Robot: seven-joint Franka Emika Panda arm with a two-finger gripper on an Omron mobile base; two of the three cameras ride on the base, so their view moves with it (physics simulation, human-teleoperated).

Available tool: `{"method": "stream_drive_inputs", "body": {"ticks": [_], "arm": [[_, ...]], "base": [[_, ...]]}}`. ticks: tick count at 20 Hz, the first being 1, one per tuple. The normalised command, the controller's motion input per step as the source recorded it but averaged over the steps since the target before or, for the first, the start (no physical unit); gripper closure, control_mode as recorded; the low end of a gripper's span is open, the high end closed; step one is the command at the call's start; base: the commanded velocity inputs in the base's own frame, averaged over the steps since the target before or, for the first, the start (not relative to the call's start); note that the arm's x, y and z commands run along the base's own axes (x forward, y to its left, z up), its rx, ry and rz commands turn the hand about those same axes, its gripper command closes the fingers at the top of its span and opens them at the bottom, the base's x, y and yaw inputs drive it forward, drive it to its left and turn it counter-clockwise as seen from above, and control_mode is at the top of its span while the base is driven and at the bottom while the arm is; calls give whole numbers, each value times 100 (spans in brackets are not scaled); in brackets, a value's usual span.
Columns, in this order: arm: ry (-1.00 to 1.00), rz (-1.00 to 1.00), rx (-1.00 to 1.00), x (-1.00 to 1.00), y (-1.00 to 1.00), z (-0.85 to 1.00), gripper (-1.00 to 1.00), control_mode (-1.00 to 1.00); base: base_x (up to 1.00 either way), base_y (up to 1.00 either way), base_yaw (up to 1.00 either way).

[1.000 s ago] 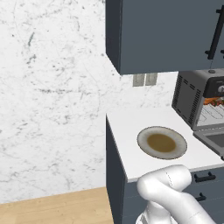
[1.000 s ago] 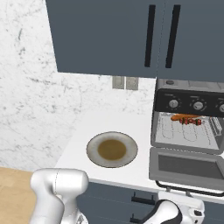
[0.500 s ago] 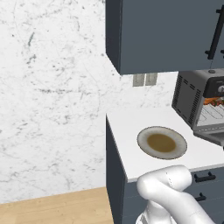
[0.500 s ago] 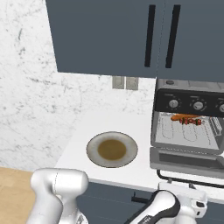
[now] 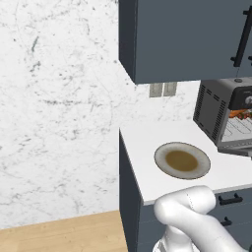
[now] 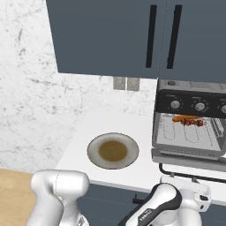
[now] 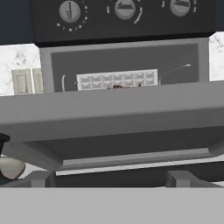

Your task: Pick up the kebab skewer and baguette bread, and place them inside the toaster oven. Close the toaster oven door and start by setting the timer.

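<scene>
- Left base view: you see one toaster oven [image 5: 216, 109] at the bench's [image 5: 142, 147] right end and one empty plate [image 5: 182, 160].
- Right base view: your arm bends low before the bench; hand [image 6: 198, 201] sits under the half-lowered toaster oven door [image 6: 190, 156]. One kebab skewer [image 6: 190, 120] and one baguette bread [image 6: 184, 117] lie inside.
- Hand view: your hand points up at the door's underside; three knobs [image 7: 125, 8] above. I cannot tell the finger spread.

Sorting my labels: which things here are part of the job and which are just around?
Job: skewer, baguette, oven, door, knobs.
Around: plate, cupboard, outlets.
</scene>
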Motion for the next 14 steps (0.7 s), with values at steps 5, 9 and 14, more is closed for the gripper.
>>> {"method": "stream_drive_inputs", "body": {"ticks": [5, 9, 14], "arm": [[0, 0, 0, 68, 28, 11, -100, -100], [0, 0, 0, 75, 22, 1, -100, -100], [0, 0, 0, 78, 24, 0, -100, -100]], "base": [[0, 0, 0], [0, 0, 0], [0, 0, 0]]}}
